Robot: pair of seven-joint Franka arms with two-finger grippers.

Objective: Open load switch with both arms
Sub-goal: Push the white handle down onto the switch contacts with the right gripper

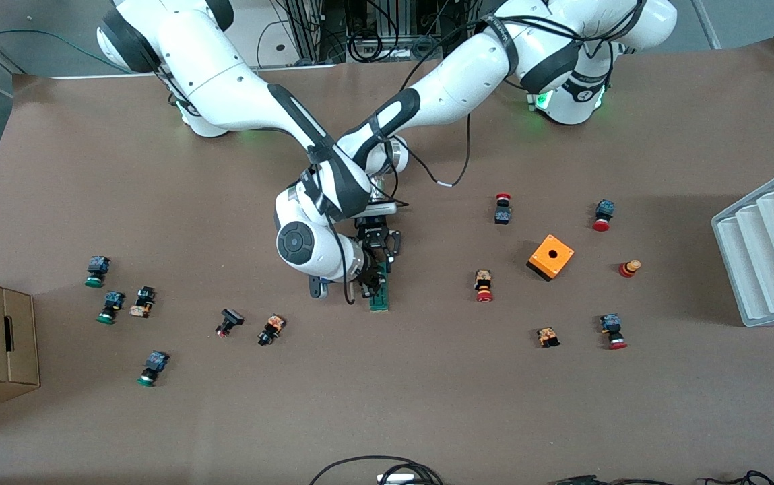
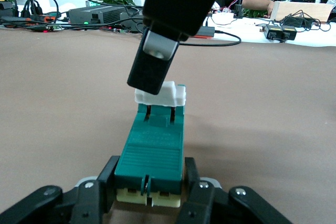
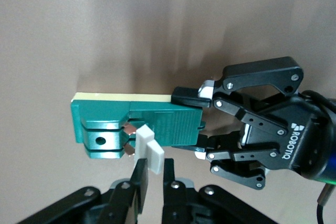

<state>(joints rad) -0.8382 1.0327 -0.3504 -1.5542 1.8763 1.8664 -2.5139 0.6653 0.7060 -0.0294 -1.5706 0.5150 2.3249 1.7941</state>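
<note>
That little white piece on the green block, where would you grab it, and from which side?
Pinch the white sliding piece across its thin flat faces, coming straight down from above: it stands up proud of the load switch. The right gripper is not yet shut on it that way, while the left gripper clamps the long sides of the block's other end, probably to steady it on the table.

The narrow dark-green rectangular load switch (image 1: 379, 296) lies mid-tabletop (image 1: 387, 404), its length running toward the front camera. The left gripper (image 1: 378, 250) clamps its end farther from the camera; the right gripper (image 1: 372, 281) is still part open at the small white sliding piece (image 3: 149, 149) beside it. The orange cube with a hole (image 1: 551, 256) sits well apart, toward the left arm's end.
</note>
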